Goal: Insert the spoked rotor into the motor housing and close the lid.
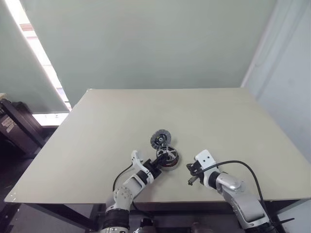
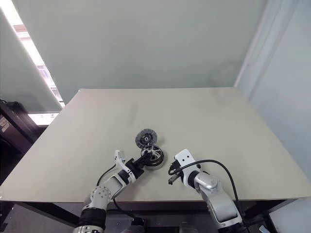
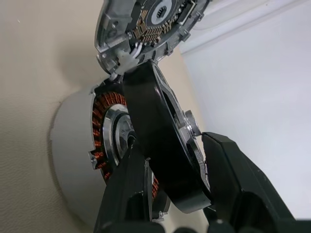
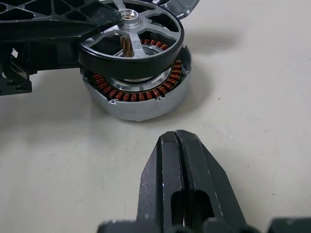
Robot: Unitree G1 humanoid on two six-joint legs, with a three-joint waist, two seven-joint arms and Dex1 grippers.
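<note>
The spoked rotor (image 4: 130, 36) sits clamped in my left gripper (image 3: 177, 165), one black finger on each flat face, held directly over the motor housing (image 4: 138, 99). It is tilted: the side toward my left hand rides higher and the far rim dips against the housing's copper windings, so its shaft leans off vertical rather than pointing straight down into the silver centre. The housing lies flat on the table (image 1: 97, 126), near the front edge, open face up. Just beyond it, touching or nearly so, the lid (image 1: 159, 140) sits at a steep tilt.

My left arm reaches in low from the near left, forearm angled toward the right, gripper (image 1: 156, 166) about level with the table.

My right gripper (image 4: 181, 160) has its fingers pressed together, holding nothing. It hovers close to the table just right of the housing (image 1: 167, 161), pointing toward it and slightly downward, the arm (image 1: 233, 189) coming in from the near right.
</note>
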